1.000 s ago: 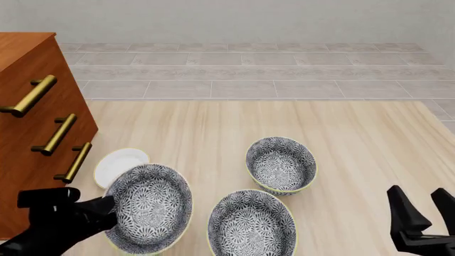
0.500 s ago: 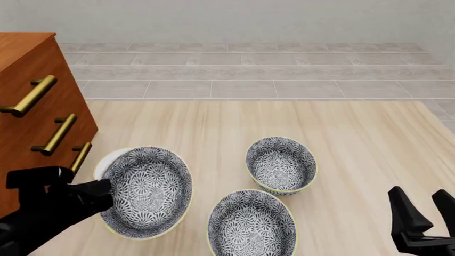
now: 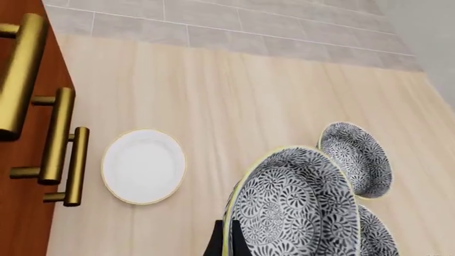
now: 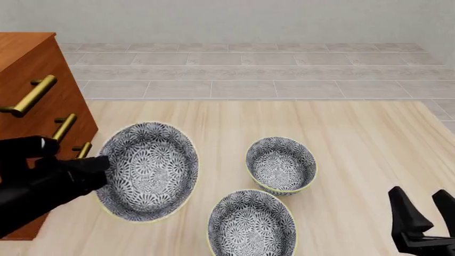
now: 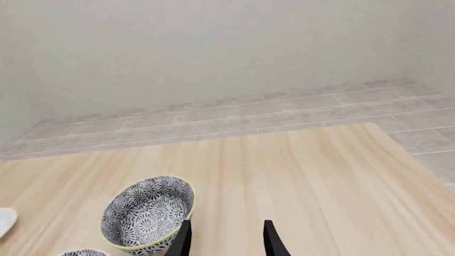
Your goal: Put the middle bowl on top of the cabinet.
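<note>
My left gripper (image 4: 99, 173) was clenched on the rim of the leftmost bowl (image 4: 148, 170), apparently lifted off the table, just beside the cabinet (image 4: 32, 96). My right gripper (image 4: 425, 213) stayed released, far away.

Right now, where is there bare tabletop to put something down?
Free: the wide far strip of table beyond the bowls, and the right side past the far bowl. Crowded: near left, where the left claw holds the leftmost bowl beside the cabinet, over the white plate.
</note>
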Tool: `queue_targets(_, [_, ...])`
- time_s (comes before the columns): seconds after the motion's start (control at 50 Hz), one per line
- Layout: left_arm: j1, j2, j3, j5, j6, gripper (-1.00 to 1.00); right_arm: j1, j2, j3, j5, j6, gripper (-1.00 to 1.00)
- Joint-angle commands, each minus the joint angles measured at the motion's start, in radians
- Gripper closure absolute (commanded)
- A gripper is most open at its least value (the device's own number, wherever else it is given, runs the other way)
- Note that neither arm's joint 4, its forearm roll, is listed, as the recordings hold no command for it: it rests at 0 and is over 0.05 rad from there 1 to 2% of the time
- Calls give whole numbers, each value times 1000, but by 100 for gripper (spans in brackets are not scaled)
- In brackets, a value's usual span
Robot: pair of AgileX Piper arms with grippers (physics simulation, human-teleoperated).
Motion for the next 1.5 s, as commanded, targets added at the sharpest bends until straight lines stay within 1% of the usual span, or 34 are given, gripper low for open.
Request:
queue_targets(0.02, [-21,7,-129,102,3,100,3,5,0,-3,-1,-100])
queue_targets(0.06, [-26,16,-147,112,-19,100,3,7,0,-5,-1,-100])
queue_targets(0.12, [-31,22,-183,144,-30,100,3,8,0,-5,-3,-100])
queue_targets(0.14, [-47,25,-185,148,-54,100,3,8,0,-5,-4,-100])
queue_targets(0.16, [-37,31,-198,157,-46,100,3,8,0,-5,-4,-100])
queue_targets(0.18, [-21,55,-210,170,-70,100,4,10,0,-7,-4,-100])
queue_targets(0.22, [-16,62,-222,177,-54,100,4,11,0,-7,-4,-100])
queue_targets(0.26, [44,97,-249,188,-33,100,5,12,0,-8,-5,-100])
queue_targets(0.28, [50,102,-253,192,-47,100,5,12,0,-8,-5,-100])
queue_targets(0.3, [33,91,-268,197,-49,100,5,13,0,-9,-4,-100])
queue_targets(0.32, [40,87,-277,202,-50,100,5,13,0,-9,-4,-100])
queue_targets(0.34, [48,94,-289,211,-42,100,5,13,0,-9,-4,-100])
queue_targets(0.36, [84,113,-302,224,-15,100,5,14,0,-9,-4,-100])
queue_targets(0.4, [85,115,-319,233,-20,100,5,14,0,-9,-4,-100])
queue_targets(0.42, [99,122,-330,243,-7,100,5,14,0,-9,-4,-100])
queue_targets(0.48, [161,147,-339,256,-34,100,4,13,0,-9,-4,-100])
queue_targets(0.5, [164,153,-347,262,-39,100,5,13,0,-9,-4,-100])
queue_targets(0.56, [139,158,-375,278,-26,100,5,12,0,-8,-4,-100])
queue_targets(0.74, [148,209,-435,330,-50,100,2,10,0,-6,-2,-100])
queue_targets(0.82, [130,229,-438,350,-118,100,3,9,0,-6,-3,-100])
queue_targets(0.84, [130,233,-445,354,-115,100,2,9,0,-6,-3,-100])
queue_targets(0.92, [125,245,-443,361,-178,100,1,7,0,-5,-2,-100])
queue_targets(0.98, [145,261,-461,374,-178,100,1,6,0,-4,-3,-100])
queue_targets(1.0, [166,269,-471,381,-167,100,2,5,0,-3,-3,-100])
queue_targets(1.04, [203,285,-481,404,-185,100,1,6,0,-4,-3,-100])
queue_targets(1.06, [187,278,-475,402,-217,100,2,5,0,-3,-3,-100])
queue_targets(1.08, [160,271,-479,401,-225,100,2,5,0,-3,-3,-100])
queue_targets(1.12, [184,277,-494,413,-220,100,1,4,0,-3,-3,-100])
queue_targets(1.16, [181,279,-497,417,-238,100,1,3,0,-3,-4,-100])
queue_targets(1.24, [187,282,-516,430,-244,100,0,2,0,-2,-2,-100])
queue_targets(1.26, [207,287,-521,435,-244,100,0,3,0,-2,-2,-100])
queue_targets(1.3, [215,287,-539,450,-258,100,0,2,0,-1,-2,-100])
queue_targets(1.34, [195,276,-554,464,-274,100,0,1,0,-1,-1,-100])
queue_targets(1.5, [194,271,-615,499,-298,100,-2,-1,0,1,1,-100])
